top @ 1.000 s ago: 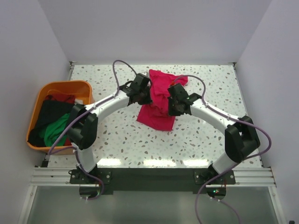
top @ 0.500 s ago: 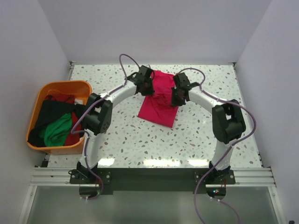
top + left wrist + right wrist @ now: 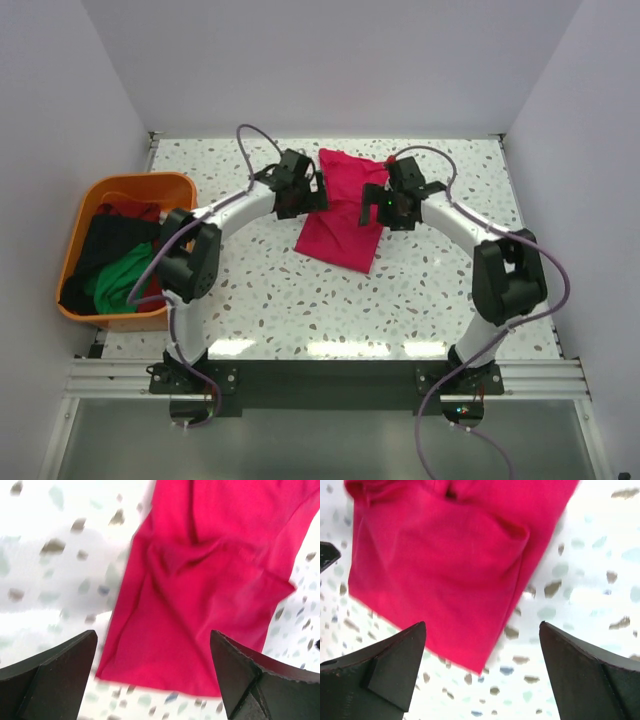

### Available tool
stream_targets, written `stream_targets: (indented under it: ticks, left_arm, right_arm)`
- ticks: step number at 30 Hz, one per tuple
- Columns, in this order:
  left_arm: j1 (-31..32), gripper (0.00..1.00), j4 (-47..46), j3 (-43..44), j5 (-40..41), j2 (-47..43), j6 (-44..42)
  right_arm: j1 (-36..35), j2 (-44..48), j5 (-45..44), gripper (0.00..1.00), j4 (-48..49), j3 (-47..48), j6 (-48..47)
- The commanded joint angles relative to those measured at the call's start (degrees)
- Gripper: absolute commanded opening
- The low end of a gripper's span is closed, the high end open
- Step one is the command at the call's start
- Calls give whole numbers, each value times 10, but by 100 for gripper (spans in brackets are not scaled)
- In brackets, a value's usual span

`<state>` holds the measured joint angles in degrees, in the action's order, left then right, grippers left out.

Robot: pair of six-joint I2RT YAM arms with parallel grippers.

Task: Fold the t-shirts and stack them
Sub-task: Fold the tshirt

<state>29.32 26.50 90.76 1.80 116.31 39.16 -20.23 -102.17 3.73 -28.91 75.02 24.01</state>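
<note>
A bright crimson-pink t-shirt [image 3: 340, 212] lies folded in a flat oblong on the speckled table [image 3: 300, 290], slightly askew. My left gripper [image 3: 312, 196] hovers at its left edge and my right gripper [image 3: 378, 205] at its right edge. Both are open and hold nothing. In the left wrist view the shirt [image 3: 200, 605] lies under the wide-apart fingers [image 3: 55, 680] of the left gripper [image 3: 152, 675]. In the right wrist view a corner of the shirt [image 3: 445, 570] sits just beyond the right gripper [image 3: 482, 665]. Green [image 3: 125, 278], black [image 3: 108, 245] and dark red [image 3: 130, 210] t-shirts lie bunched at the left.
An orange plastic tub [image 3: 130, 182] at the table's left edge holds the bunched shirts. White walls close in the table on the left, far and right sides. Purple cables loop over both arms.
Both grippers have gone from shut to open and let go of the crimson-pink shirt. They have drawn apart to its sides, and the shirt now lies flat.
</note>
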Motion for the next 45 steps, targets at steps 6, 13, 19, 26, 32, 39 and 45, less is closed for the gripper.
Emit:
stream_targets:
  ticks: [6, 13, 19, 26, 32, 39, 45]
  left_arm:
    - [-2, 100, -70, -241, -8, -182, 2]
    - [-2, 93, -115, -297, -37, -173, 12]
    - [-2, 72, -129, -282, -42, -132, 12]
    - [-1, 41, -147, -284, -51, -87, 12]
    - [14, 0, -146, -310, -46, -111, 3]
    - [66, 0, -122, -427, -35, -270, 27]
    - [147, 0, -44, -496, -41, -428, 74]
  right_arm:
    - [-53, 143, 50, 99, 55, -188, 20]
    - [-90, 122, 64, 90, 107, -235, 57]
    - [-90, 82, 64, 71, 122, -226, 62]
    - [-91, 61, 62, 45, 134, -229, 70]
    - [-93, 86, 63, 11, 126, -254, 72]
    - [-115, 211, 87, 0, 52, -319, 59]
    - [-146, 382, 146, 0, -63, -374, 67]
